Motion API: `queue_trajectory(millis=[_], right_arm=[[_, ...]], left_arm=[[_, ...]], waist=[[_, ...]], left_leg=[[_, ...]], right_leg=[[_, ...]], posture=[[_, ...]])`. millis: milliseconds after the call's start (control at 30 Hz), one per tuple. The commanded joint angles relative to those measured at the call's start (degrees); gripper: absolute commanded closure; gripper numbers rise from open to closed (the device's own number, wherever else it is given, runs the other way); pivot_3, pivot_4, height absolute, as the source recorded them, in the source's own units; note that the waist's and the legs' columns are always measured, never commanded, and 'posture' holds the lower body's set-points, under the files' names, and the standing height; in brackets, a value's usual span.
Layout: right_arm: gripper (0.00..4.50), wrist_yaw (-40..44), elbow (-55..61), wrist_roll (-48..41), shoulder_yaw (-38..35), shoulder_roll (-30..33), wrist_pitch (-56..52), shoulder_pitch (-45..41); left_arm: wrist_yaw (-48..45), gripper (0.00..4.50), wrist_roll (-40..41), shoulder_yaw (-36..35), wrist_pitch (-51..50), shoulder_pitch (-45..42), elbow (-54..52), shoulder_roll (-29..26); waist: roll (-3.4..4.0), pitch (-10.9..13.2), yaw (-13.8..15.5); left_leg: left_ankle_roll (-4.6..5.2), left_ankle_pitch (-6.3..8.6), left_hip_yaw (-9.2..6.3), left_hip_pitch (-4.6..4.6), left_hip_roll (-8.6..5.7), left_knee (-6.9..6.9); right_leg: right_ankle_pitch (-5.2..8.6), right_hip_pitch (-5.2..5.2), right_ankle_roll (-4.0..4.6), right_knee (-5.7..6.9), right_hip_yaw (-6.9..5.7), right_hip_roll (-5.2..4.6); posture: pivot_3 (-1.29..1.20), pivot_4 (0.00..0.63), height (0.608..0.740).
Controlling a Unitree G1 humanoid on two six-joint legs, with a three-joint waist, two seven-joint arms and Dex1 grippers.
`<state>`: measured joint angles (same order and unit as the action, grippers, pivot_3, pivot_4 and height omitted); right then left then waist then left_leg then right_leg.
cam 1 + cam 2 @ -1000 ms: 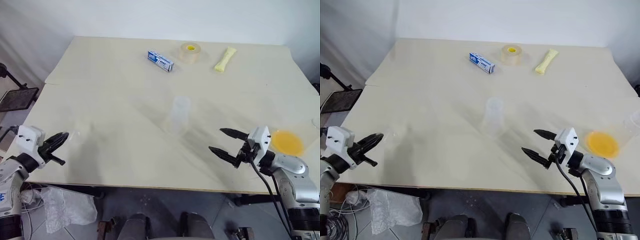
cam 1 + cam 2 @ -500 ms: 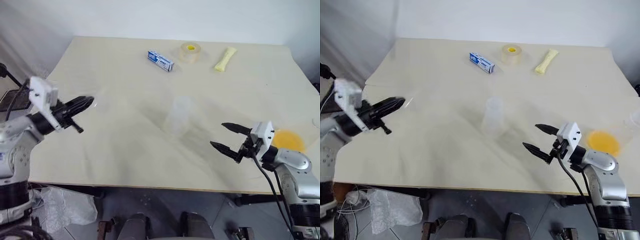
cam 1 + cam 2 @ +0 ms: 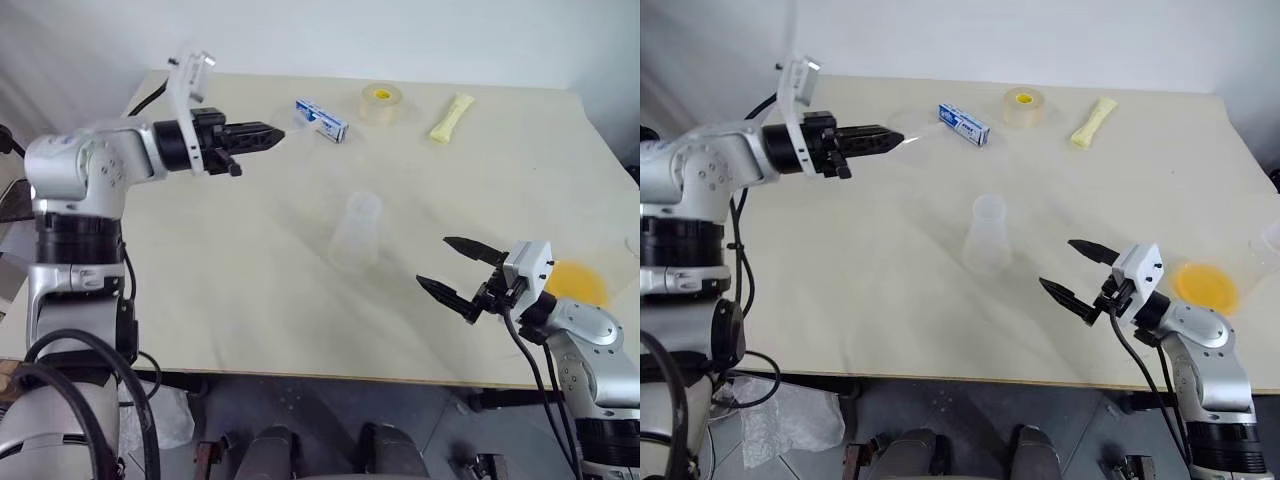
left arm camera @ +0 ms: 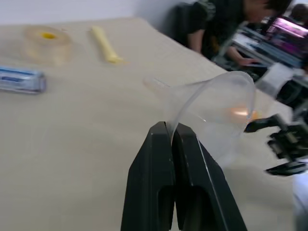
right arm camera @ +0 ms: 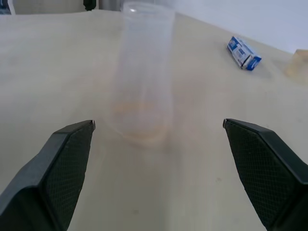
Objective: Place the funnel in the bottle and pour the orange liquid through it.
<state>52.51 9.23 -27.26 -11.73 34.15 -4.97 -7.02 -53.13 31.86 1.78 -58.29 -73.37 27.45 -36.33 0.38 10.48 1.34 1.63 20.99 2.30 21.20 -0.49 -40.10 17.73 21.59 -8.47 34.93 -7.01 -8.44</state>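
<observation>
Now your left claw [image 4: 172,132] pinches the clear funnel [image 4: 211,103] over the worktop [image 3: 200,270].
Your bottle [image 3: 357,232] stands mid-worktop; right claw [image 3: 458,270], jaws wide and empty, sits near it, orange liquid [image 3: 575,283] pooled beyond.

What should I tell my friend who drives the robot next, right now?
Left hand: shut on the rim of the clear plastic funnel, held up in the air over the far left part of the beige table.
Right hand: open, empty, near the table's front right.
The clear conical bottle stands upright mid-table, nothing in its neck yet.
The orange liquid sits in a clear cup at the right edge, beyond the right hand.
Done: funnel picked up.
Left: seat the funnel in the bottle, then pour the liquid through it.
</observation>
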Motion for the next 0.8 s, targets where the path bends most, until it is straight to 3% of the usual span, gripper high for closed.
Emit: queue_trajectory(millis=[33,400,800], right_arm=[[0.0,-2.73,4.29,-0.4,-1.34,-1.0,0.56,1.14],[0.0,-7.41,9.97,-0.37,-1.56,-1.9,0.06,4.99],[0.0,-10.53,12.99,0.01,-1.08,-2.24,0.1,7.57]], left_arm=[[-6.83,4.46,-3.55,4.94,-2.35,-8.74,10.05,1.76],[-29.38,4.46,-15.19,18.82,-4.48,-23.54,30.48,6.43],[-37.72,4.46,-25.01,20.61,1.26,-27.3,41.02,11.28]], waist=[[0.0,0.0,-0.08],[-0.08,0.08,-0.15],[-0.21,0.17,-0.02]], left_leg=[[0.0,0.0,0.11,-0.03,0.0,0.02],[0.0,0.0,0.64,0.04,0.06,0.09],[0.0,0.0,0.67,0.12,0.08,0.06]], right_leg=[[0.0,0.0,-0.01,0.0,0.02,0.0],[0.01,0.17,-0.01,-0.04,0.06,0.03],[0.01,0.31,-0.01,0.02,0.13,0.02]], posture=[[0.0,0.15,0.74],[0.0,0.15,0.74],[0.0,0.15,0.74]])
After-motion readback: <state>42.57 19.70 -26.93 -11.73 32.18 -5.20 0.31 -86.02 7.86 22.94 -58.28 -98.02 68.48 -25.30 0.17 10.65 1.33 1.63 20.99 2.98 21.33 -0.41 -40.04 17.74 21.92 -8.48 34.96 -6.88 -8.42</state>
